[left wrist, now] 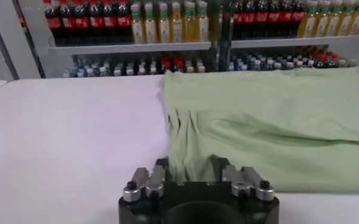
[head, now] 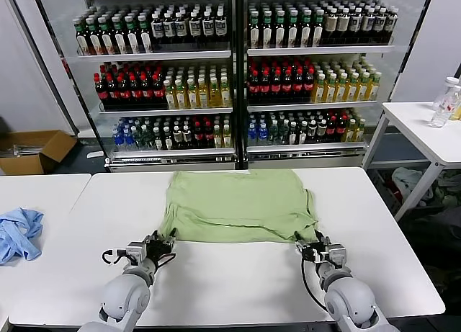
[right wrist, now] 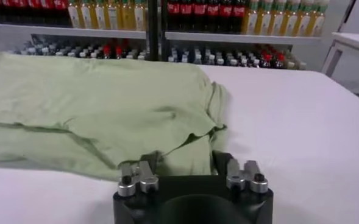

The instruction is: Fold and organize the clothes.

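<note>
A light green shirt [head: 238, 206] lay spread on the white worktop [head: 238, 281], in front of the drinks cooler [head: 234, 73]. The left gripper [head: 167, 243] was at the shirt's near left corner, its fingers [left wrist: 161, 175] closing on the bunched hem, as the left wrist view showed. The right gripper [head: 308, 247] was at the shirt's near right corner, its fingers [right wrist: 220, 161] closing on the fabric edge there. A light blue cloth [head: 19, 232] lay crumpled well to the left of the shirt.
</note>
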`<act>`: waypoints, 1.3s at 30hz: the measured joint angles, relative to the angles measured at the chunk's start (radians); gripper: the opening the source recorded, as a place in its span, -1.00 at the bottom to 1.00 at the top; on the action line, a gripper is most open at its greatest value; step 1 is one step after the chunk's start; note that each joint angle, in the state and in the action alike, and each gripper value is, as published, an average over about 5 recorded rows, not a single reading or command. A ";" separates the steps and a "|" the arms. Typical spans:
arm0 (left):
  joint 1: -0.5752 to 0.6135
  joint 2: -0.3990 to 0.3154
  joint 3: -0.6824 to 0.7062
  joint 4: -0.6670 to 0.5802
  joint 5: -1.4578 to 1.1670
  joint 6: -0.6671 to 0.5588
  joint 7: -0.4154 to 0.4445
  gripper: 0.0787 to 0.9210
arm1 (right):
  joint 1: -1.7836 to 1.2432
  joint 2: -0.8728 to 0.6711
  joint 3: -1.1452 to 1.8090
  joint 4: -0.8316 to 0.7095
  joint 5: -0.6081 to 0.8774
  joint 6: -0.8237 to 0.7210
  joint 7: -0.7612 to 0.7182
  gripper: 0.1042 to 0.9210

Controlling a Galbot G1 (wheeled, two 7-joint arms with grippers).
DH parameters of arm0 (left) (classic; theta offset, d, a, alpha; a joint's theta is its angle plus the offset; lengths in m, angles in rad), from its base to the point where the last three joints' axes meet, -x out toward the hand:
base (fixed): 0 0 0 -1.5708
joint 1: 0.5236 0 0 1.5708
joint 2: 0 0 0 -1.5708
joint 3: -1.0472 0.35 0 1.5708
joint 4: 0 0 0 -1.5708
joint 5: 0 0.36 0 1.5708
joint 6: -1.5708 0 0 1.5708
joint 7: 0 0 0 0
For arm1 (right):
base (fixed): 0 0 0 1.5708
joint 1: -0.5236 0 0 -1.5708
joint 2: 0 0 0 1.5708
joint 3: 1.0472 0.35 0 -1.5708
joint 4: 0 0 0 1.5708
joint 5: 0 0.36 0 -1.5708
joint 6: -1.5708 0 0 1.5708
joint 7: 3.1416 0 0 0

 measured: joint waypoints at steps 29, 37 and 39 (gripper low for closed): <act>0.438 -0.020 -0.193 -0.411 -0.106 0.013 0.019 -0.95 | -0.484 -0.053 0.197 0.381 -0.109 0.027 -0.050 -0.95; 0.606 -0.012 -0.246 -0.551 -0.001 0.037 0.018 -0.50 | -0.566 -0.048 0.235 0.480 -0.166 0.014 -0.066 -0.54; 0.627 -0.007 -0.261 -0.578 0.020 0.041 0.013 -0.35 | -0.567 -0.049 0.244 0.495 -0.168 0.018 -0.064 -0.39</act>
